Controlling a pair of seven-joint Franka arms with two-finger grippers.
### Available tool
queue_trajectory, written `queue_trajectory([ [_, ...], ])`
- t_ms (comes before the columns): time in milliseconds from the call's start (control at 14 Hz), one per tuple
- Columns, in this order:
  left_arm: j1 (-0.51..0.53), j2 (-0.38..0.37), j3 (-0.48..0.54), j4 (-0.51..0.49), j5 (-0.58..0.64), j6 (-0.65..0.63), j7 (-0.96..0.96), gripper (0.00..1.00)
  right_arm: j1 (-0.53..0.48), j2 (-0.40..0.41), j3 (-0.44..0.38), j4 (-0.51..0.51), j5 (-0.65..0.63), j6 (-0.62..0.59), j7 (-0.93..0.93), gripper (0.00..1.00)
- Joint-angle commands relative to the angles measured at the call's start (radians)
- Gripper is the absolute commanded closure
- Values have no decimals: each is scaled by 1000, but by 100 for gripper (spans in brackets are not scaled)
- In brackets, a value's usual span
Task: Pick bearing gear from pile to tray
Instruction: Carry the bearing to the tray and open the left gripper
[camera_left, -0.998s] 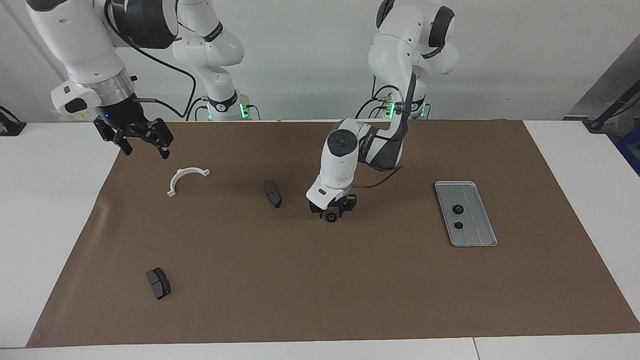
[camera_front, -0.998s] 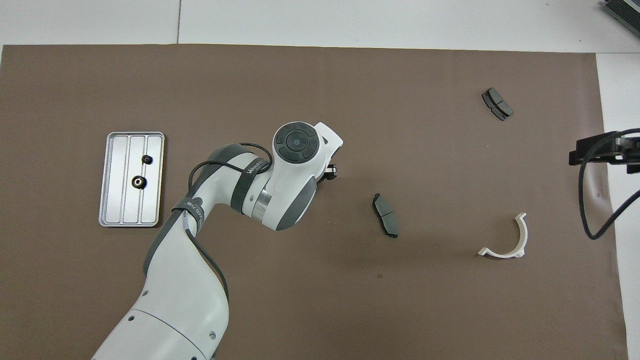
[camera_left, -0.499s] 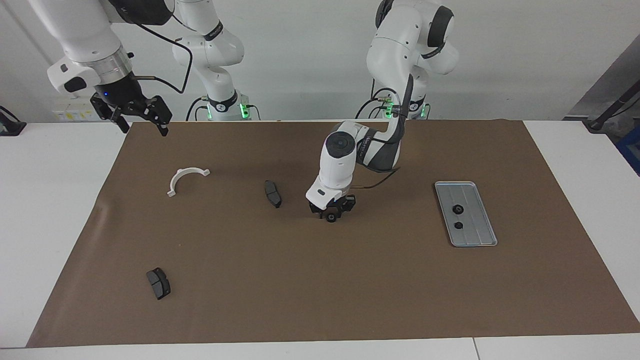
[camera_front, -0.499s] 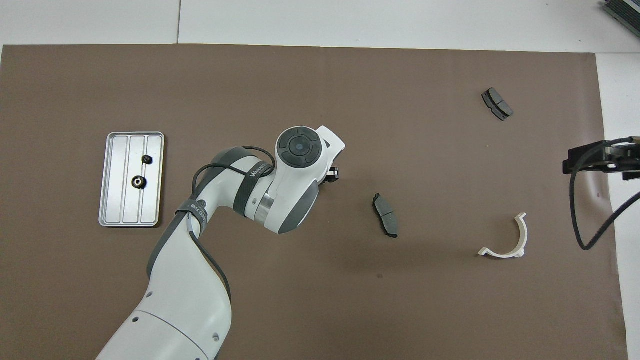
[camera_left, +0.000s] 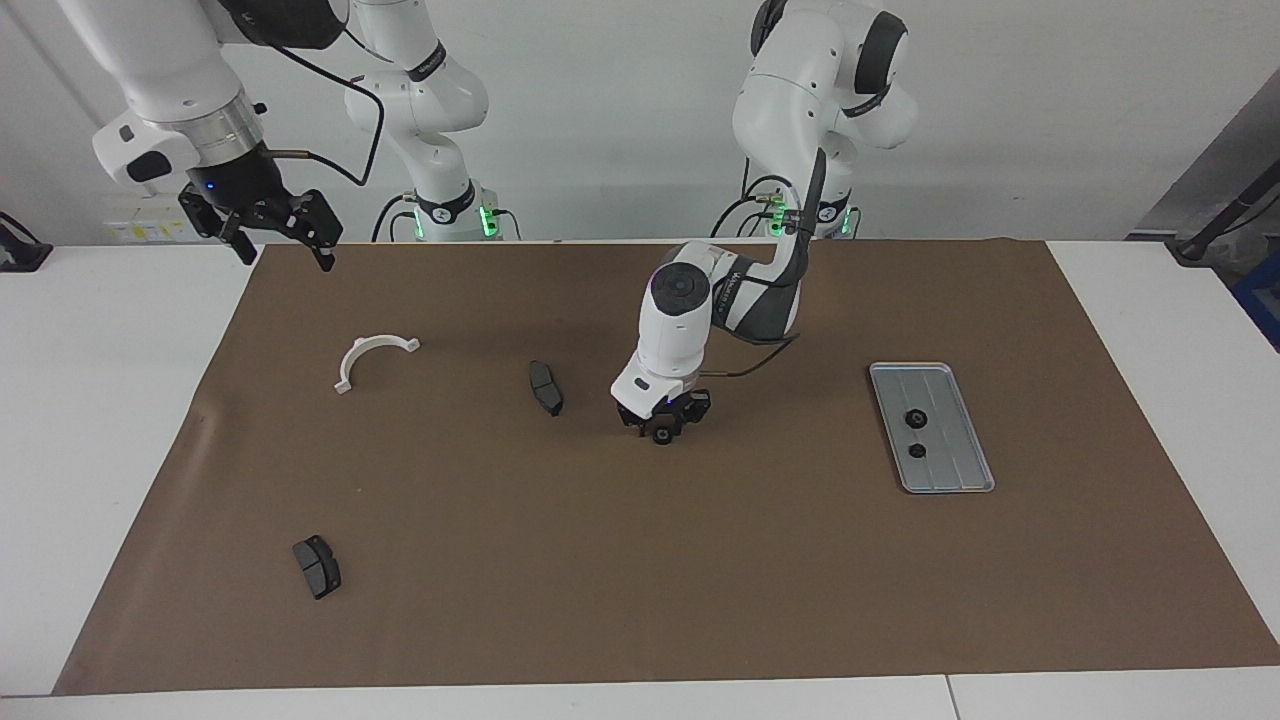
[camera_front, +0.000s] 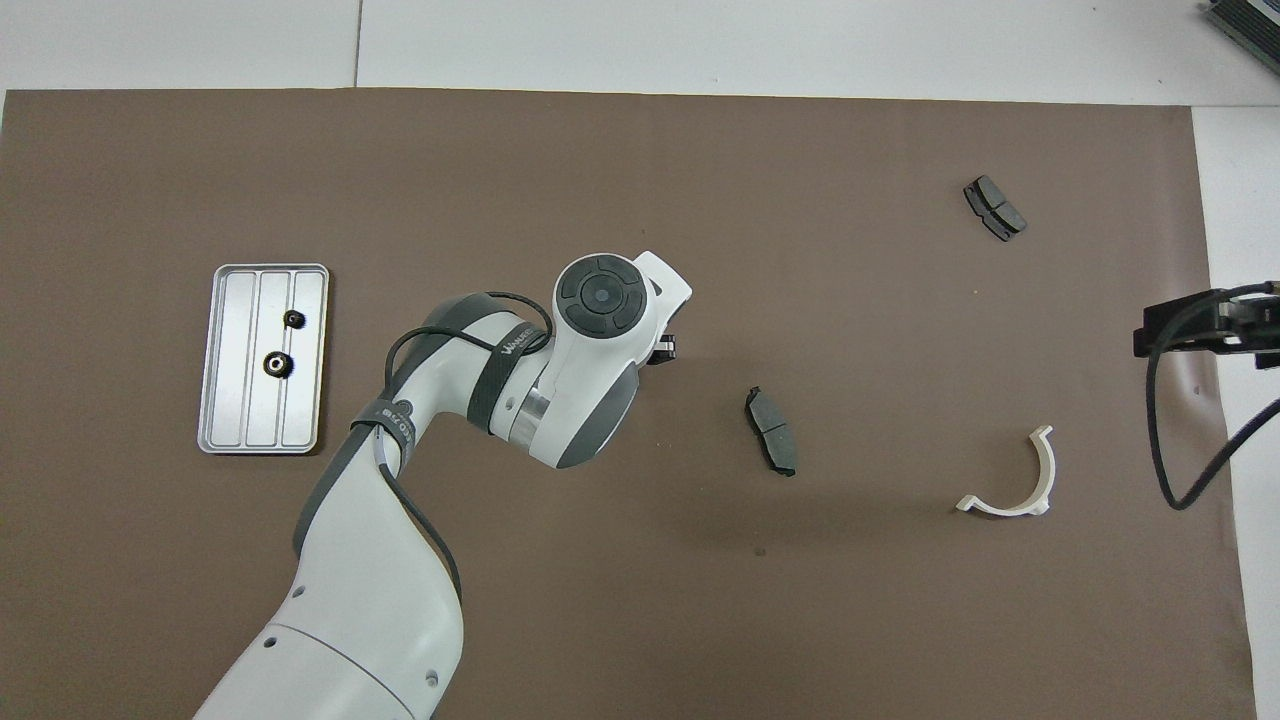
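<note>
My left gripper (camera_left: 662, 428) is low over the middle of the brown mat, shut on a small black gear (camera_left: 661, 436). In the overhead view the wrist hides the gear, and only a fingertip (camera_front: 663, 347) shows. The silver tray (camera_left: 947, 393) lies toward the left arm's end, also in the overhead view (camera_front: 232, 360), and holds two black gears (camera_left: 913, 417) (camera_left: 917, 450). My right gripper (camera_left: 281, 238) is open and empty, raised over the mat's edge at the right arm's end.
A dark brake pad (camera_left: 545, 387) lies beside my left gripper, toward the right arm's end. A white half-ring bracket (camera_left: 362, 348) lies past it. A second brake pad (camera_left: 317, 566) lies farther from the robots, near the mat's corner.
My right gripper has barely moved. My left gripper has closed on the gear.
</note>
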Motion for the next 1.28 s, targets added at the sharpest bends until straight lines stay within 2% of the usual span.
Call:
queue_trajectory([
  [0, 13, -7, 16, 14, 21, -7, -4, 92, -3, -19, 3, -13, 2, -15, -18, 0],
  [143, 88, -22, 14, 48, 25, -65, 13, 92, -2, -20, 3, -15, 2, -15, -20, 0],
  [356, 225, -85, 13, 56, 13, -154, 184, 91, 0, -19, 4, -13, 6, -13, -14, 0],
  [570, 363, -186, 13, -27, 11, -213, 425, 89, 0, -19, 4, -13, 6, -7, -14, 0],
  [784, 482, -275, 14, -174, 11, -199, 635, 88, -2, -19, 4, -16, 6, -7, -17, 0],
  [1140, 621, -326, 14, -279, 11, -171, 882, 88, 3, -20, 4, -15, 6, -8, -18, 0],
  [1212, 636, -334, 14, -303, 11, -152, 905, 84, 1, -19, 4, -16, 6, -8, -18, 0],
])
